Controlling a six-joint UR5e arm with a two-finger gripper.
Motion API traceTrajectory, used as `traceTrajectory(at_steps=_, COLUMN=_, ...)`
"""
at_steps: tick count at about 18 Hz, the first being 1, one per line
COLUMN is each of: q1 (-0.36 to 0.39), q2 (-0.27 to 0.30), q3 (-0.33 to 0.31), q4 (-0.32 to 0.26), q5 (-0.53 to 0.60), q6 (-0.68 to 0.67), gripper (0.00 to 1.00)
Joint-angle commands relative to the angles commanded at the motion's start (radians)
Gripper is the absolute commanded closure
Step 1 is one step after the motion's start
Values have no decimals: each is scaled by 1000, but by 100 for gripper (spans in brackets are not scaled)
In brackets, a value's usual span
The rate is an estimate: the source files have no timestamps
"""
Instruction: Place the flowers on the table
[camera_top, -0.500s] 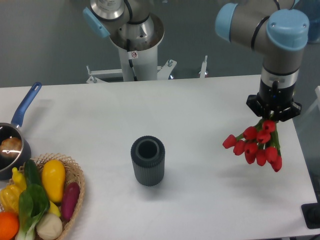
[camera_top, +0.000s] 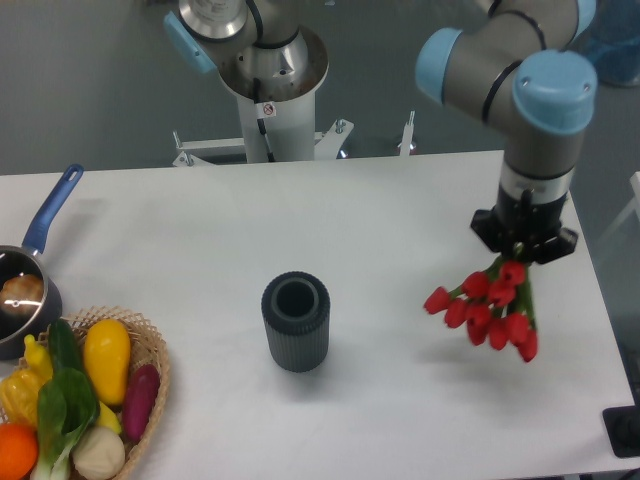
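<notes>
Camera view: the gripper (camera_top: 523, 255) hangs over the right part of the white table (camera_top: 400, 200), its fingers closed on the green stems of the flowers (camera_top: 483, 308). The bunch dangles below it, red tulip buds pointing down and fanned out to the left, about eight of them, tight and glossy. Whether the buds touch the tabletop cannot be told. A dark ribbed vase (camera_top: 296, 322) stands upright well to the left, empty.

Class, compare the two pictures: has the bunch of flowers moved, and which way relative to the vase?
Yes. The flowers, held by the end effector, have shifted left toward the dark vase and sit slightly lower in the picture.
</notes>
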Motion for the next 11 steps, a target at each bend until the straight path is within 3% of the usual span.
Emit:
traceTrajectory(at_steps=3, q1=2, q2=5, q3=-45, q4=11, q5=2, q6=8, gripper=100)
traceTrajectory(at_steps=5, q1=0, q2=2, q3=-52, q4=11, q5=3, q6=8, gripper=86)
traceTrajectory(at_steps=6, q1=0, q2=2, q3=-52, q4=11, q5=3, q6=6, gripper=74)
traceTrajectory(at_steps=7, q1=0, q2=2, q3=-52, q4=12, q5=3, q6=5, gripper=54)
traceTrajectory(at_steps=8, q1=0, q2=3, q3=-52, q4=14, q5=3, q6=-1, gripper=21)
traceTrajectory(at_steps=9, q1=0, q2=5, q3=-55, q4=17, q5=0, q6=5, gripper=0)
traceTrajectory(at_steps=11, q1=0, q2=3, q3=-57, q4=44, q5=2, q6=5, gripper=0)
